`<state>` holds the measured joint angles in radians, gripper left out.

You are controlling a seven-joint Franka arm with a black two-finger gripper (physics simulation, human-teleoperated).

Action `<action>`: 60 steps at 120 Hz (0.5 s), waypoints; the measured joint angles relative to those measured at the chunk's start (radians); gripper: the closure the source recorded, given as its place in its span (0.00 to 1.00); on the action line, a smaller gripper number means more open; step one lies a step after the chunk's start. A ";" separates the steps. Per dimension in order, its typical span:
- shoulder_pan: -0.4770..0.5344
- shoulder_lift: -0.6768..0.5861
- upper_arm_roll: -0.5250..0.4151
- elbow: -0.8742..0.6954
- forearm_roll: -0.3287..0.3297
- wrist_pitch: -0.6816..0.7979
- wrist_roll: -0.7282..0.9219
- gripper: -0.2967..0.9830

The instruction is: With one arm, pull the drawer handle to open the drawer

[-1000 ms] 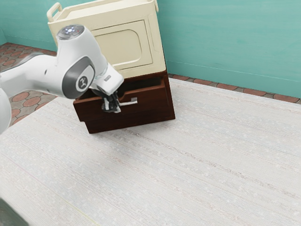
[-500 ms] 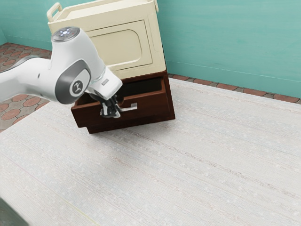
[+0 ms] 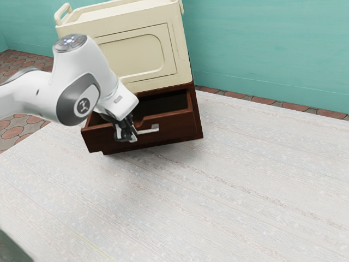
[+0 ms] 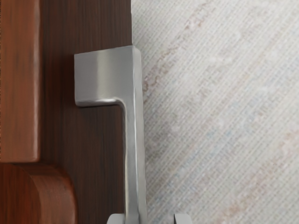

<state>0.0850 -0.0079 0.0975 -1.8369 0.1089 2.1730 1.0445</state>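
The gripper (image 3: 126, 136) is open at the drawer's pale metal handle (image 3: 155, 128), its fingers (image 4: 182, 219) standing on either side of the bar. One finger is right against the bar or just beside it; between the bar and the other there is a visible gap. The handle sits on the front of the dark wooden drawer (image 3: 173, 122), and the gripper is at the part of it toward the exterior view's left. The drawer stands partly pulled out of its cabinet (image 3: 198, 121), with a curved dip in its front's upper edge. Its inside is in deep shadow, so its contents cannot be told. A cream box-shaped unit (image 3: 131, 55) rests above the drawer, its front panel closed.
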 joint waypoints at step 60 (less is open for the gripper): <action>-0.008 -0.058 -0.056 -0.076 -0.002 -0.001 -0.029 0.74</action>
<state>0.0770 -0.0660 0.0416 -1.9126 0.1073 2.1715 1.0155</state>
